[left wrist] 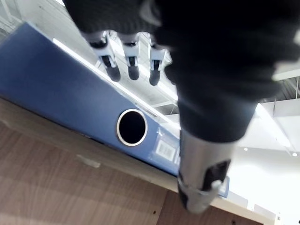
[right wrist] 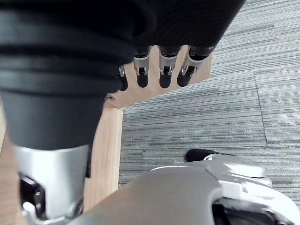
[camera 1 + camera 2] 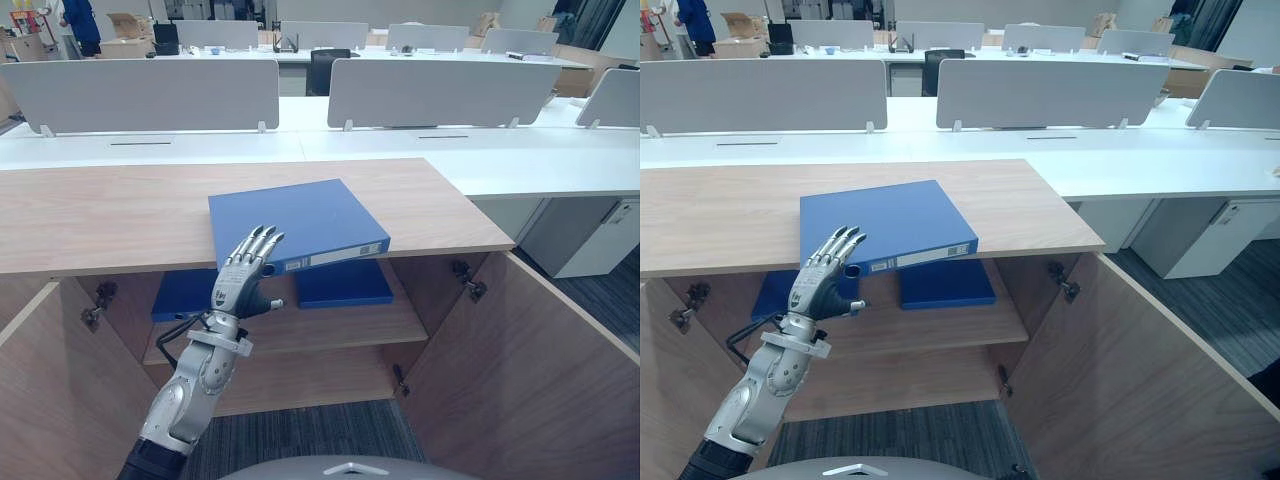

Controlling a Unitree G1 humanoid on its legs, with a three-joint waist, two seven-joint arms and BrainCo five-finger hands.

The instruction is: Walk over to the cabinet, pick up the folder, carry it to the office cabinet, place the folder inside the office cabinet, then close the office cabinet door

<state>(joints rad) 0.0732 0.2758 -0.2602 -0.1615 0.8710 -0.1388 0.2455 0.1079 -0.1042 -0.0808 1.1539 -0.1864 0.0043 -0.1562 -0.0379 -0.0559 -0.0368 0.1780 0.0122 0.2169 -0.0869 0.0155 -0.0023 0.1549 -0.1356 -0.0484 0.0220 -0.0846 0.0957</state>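
A blue folder (image 3: 295, 225) lies flat on the wooden cabinet top (image 3: 100, 215), its labelled spine jutting over the front edge. My left hand (image 3: 240, 280) is raised right in front of that spine, fingers straight and reaching up over the edge, thumb out below it; it is open. The left wrist view looks up at the folder's spine (image 1: 61, 101) with its round finger hole, my fingers (image 1: 132, 65) just short of it. My right hand (image 2: 161, 70) hangs low over grey carpet beside a wooden door edge, fingers relaxed and holding nothing.
Below the top, both cabinet doors stand open, the right door (image 3: 520, 370) and the left door (image 3: 40, 400). Two more blue folders (image 3: 340, 285) lie on the inner shelf (image 3: 330, 325). White desks with grey dividers (image 3: 440, 90) stand behind. A person (image 3: 80, 25) stands far back left.
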